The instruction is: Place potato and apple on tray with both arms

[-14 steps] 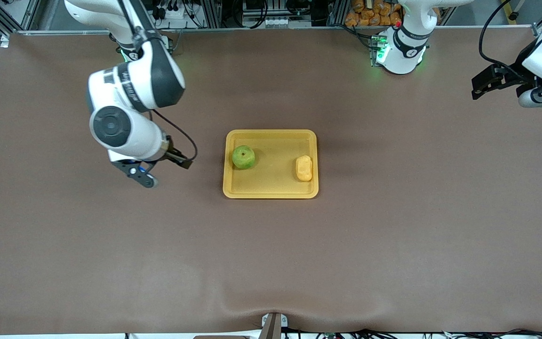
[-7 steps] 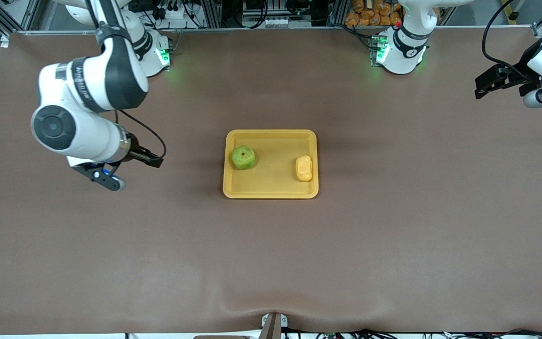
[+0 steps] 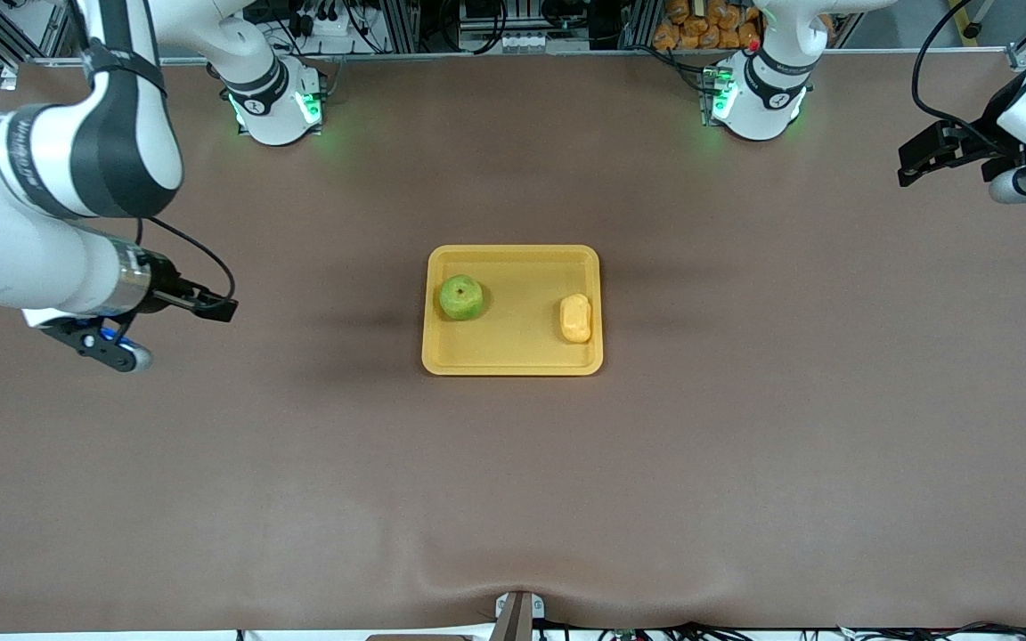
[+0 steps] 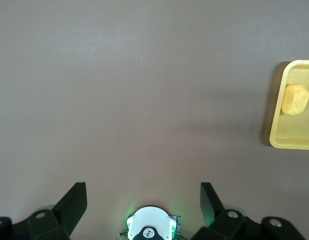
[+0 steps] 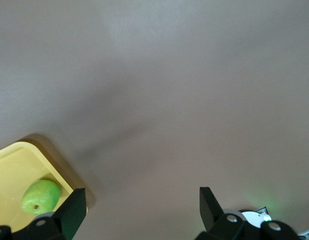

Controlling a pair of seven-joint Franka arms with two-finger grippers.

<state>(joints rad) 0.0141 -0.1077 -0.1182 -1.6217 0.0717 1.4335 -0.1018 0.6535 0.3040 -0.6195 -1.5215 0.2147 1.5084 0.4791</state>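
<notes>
A: Apple and potato?
B: Both on tray, well apart from either set of jaws.
A: Jaws?
B: Left gripper and right gripper: apparently open, empty, over bare desk.

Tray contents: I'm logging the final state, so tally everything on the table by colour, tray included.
Green: 1, the apple
Yellow-orange: 1, the potato
Yellow: 1, the tray
Total: 3
</notes>
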